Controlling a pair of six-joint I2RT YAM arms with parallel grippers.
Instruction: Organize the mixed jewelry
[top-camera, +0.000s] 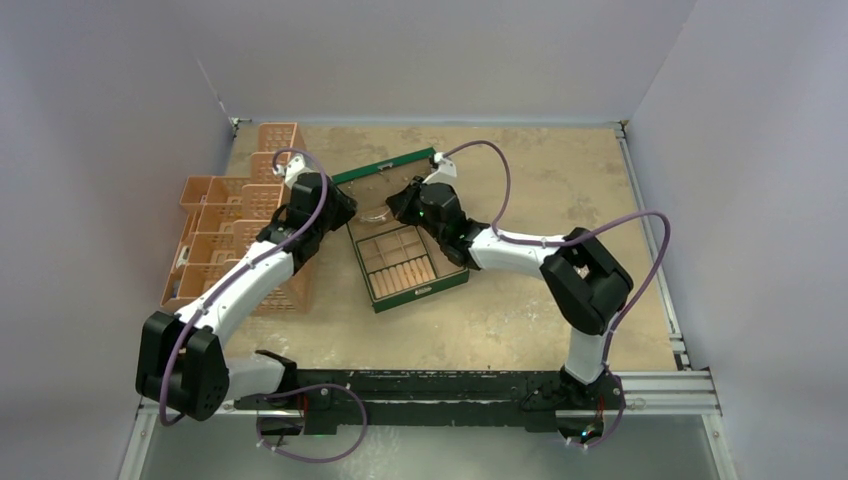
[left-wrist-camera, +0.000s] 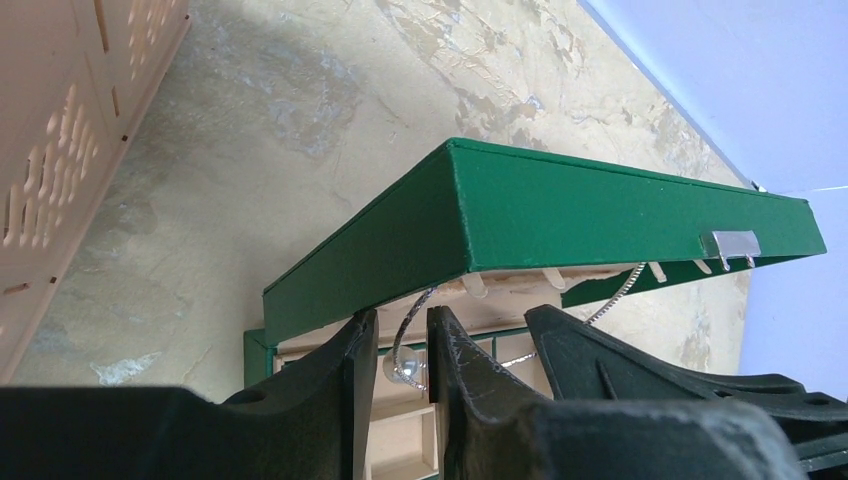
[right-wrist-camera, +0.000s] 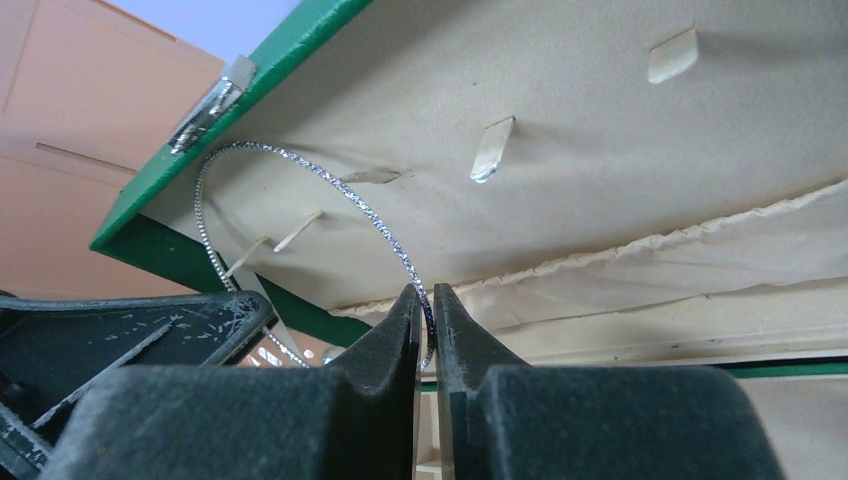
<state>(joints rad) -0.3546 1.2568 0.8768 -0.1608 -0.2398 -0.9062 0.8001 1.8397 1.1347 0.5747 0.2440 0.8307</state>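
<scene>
Glittery silver chain (right-wrist-camera: 300, 165) hangs as a loop under the raised lid (left-wrist-camera: 600, 210) of the green box (top-camera: 440, 285), at its far left corner, between both arms.

Right jaws: all but closed, pinching the chain. From there it arcs up and left toward the lid's tan hooks (right-wrist-camera: 490, 150).

Left jaws: narrow, straddling the chain's bead end (left-wrist-camera: 405, 370). You cannot tell whether they clamp it.

The loop's long axis runs jaw to jaw, so neither arm is nearer. Your next move turns on lifting the loop up to a hook.

No writing or brand is readable; the lid has a plain metal clasp (left-wrist-camera: 735, 245).
</scene>
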